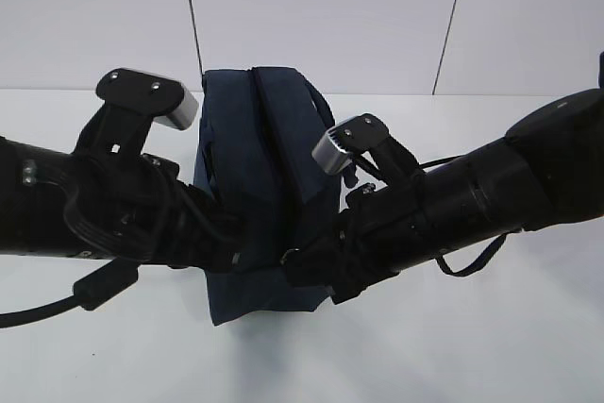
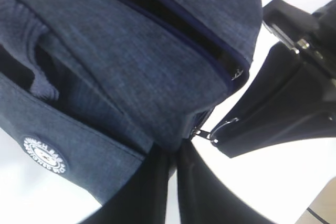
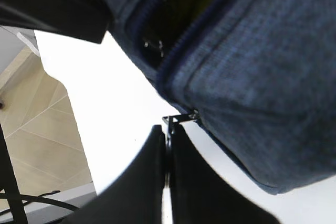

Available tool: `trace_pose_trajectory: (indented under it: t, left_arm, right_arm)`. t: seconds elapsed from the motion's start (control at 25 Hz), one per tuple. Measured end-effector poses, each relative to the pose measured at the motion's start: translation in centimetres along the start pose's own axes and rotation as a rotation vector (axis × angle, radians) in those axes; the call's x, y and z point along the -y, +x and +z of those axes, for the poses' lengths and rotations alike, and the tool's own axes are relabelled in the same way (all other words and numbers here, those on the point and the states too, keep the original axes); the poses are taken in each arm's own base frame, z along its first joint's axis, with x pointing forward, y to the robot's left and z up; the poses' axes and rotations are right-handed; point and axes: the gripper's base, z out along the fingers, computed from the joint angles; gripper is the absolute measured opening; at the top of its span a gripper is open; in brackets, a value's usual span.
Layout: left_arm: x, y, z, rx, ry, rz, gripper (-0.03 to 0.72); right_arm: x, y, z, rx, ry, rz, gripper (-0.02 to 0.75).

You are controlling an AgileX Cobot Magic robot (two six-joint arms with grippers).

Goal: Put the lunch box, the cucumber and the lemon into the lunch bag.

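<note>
Exterior view: white table, pale panelled wall.

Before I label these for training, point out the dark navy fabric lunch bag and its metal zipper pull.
dark navy fabric lunch bag [image 1: 247, 129]: exterior view, top panel.
metal zipper pull [image 2: 219, 128]: left wrist view, wire ring.

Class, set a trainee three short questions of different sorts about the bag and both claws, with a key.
1. True or false: the lunch bag lies flat on its side.
2. What does the right claw pinch? A) handle B) zipper pull C) lemon
3. What colour is the table?

Key: 1 false, it stands upright between the arms. 2 B, at the near end of the bag's opening. 3 white.
</note>
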Motion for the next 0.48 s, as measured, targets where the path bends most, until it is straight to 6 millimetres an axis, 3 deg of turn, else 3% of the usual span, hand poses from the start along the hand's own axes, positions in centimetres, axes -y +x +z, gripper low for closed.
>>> trace_pose_trajectory:
  t: [0.48]
  left_arm:
    - [0.0, 0.0, 0.0, 0.0, 0.0, 0.0, 0.003]
  right_arm:
    - [0.01, -0.03, 0.0, 0.004, 0.002, 0.004, 0.02]
